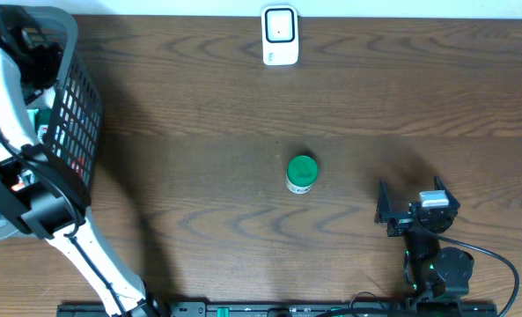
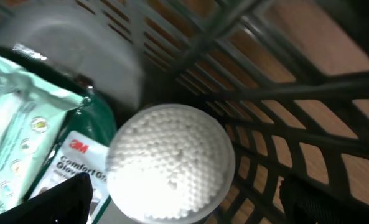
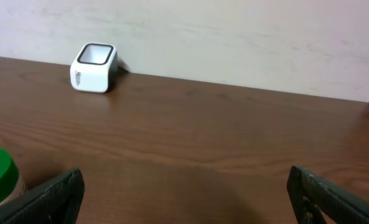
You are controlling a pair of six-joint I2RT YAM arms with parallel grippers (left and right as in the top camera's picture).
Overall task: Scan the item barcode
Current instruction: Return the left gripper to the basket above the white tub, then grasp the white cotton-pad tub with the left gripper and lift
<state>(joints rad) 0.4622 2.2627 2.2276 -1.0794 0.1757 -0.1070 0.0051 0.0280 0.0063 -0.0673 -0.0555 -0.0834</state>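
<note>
My left gripper [image 2: 187,199] hangs open inside the basket [image 1: 76,97] at nine o'clock, over a white round tub [image 2: 168,162]; my right gripper [image 3: 184,196] gapes empty at four o'clock, green-lidded jar [image 1: 302,173] mid-table, scanner [image 1: 279,35] at twelve

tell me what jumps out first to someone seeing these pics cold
The green-lidded jar standing alone mid-table draws the eye first, with the white scanner at the far edge beyond it. At the left, the black basket holds a round tub of cotton swabs that dominates the left wrist view.
</note>
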